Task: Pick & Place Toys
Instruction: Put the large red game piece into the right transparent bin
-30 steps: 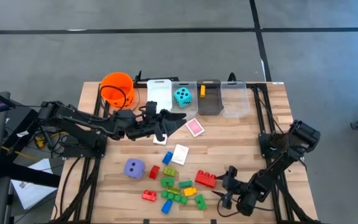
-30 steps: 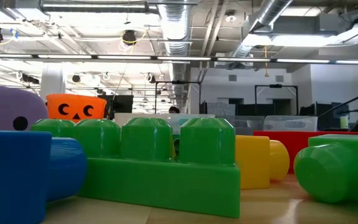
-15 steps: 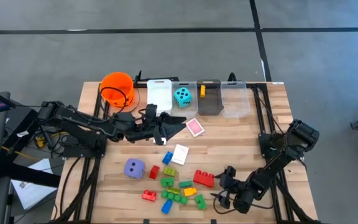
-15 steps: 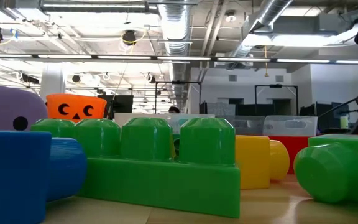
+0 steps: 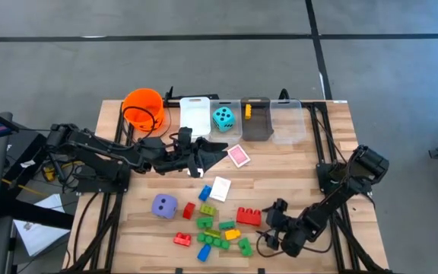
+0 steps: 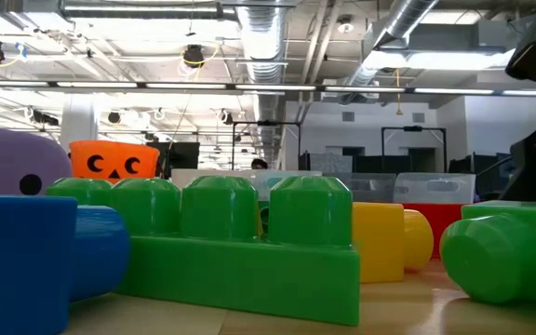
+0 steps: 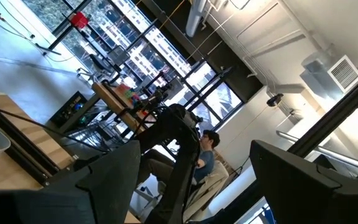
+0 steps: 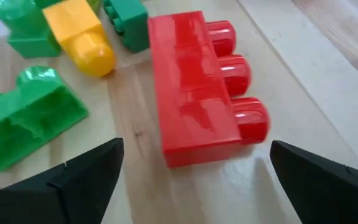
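since the earlier frame, the right gripper [image 5: 268,230] has advanced across the near edge of the table [image 5: 333,137] toward the large red brick [image 5: 249,216], and its fingers have spread wider. they now stand apart on either side of the brick in the right wrist view, with nothing between them yet. the red brick [image 8: 194,87] lies flat on the wood, studs sideways, at the right end of the cluster of loose bricks, apart from the neighbouring yellow brick [image 8: 82,34] and green brick [image 8: 27,127].

the left gripper [image 5: 207,156] hovers mid-table near the pink-backed card [image 5: 238,156], fingers released and holding nothing; its wrist view shows the room beyond, with the table's edge and part of a clear bin at the left. the teal die [image 5: 222,117] already sits in a clear bin [image 5: 233,131] at the far edge, beside the white bin. the purple die [image 5: 164,205] rests on the table at the left of the brick cluster.

judged step: approach for grasp on the red brick.

risks from here:
- a descent that is off-centre would land one finger on the brick top, tipping or pushing it instead of straddling it.
- the brick looks smooth and glossy; a shallow or angled closure may squeeze it out of the fingers.
- a wide sweep on closing could nudge the green brick and scatter the cluster.
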Controlling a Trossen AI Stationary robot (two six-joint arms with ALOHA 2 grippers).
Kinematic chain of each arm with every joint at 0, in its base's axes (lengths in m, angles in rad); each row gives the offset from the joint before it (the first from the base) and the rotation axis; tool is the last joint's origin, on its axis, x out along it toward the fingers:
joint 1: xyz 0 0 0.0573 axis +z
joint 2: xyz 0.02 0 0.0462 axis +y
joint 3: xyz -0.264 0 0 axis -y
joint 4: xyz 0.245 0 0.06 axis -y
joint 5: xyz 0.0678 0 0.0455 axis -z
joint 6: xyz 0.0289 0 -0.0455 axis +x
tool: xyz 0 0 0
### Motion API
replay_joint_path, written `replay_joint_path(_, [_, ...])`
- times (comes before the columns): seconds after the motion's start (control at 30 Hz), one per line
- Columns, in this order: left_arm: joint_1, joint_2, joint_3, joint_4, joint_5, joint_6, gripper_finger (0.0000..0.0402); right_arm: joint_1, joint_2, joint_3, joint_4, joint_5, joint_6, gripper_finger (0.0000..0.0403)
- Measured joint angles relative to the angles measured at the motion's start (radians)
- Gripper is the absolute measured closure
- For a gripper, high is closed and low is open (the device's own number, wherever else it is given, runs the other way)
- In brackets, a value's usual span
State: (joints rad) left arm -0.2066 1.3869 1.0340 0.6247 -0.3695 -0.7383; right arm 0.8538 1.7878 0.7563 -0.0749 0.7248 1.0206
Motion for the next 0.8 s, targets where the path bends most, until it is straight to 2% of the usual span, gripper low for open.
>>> replay_joint_path(0.27, [0.000,0.000,0.000,0.000,0.000,0.000,0.0103,-0.023,0.000,0.000,-0.032,-0.002,-0.017,0.0003])
replay_joint_path(0.43, [0.000,0.000,0.000,0.000,0.000,0.000,0.0103,-0.034,0.000,0.000,0.006,-0.005,-0.081,0.0003])
replay_joint_path(0.6, [0.000,0.000,0.000,0.000,0.000,0.000,0.0103,-0.046,0.000,0.000,0.053,-0.057,-0.166,0.0004])
replay_joint_path(0.8, [0.000,0.000,0.000,0.000,0.000,0.000,0.0103,-0.053,0.000,0.000,0.061,-0.074,-0.183,0.0040])
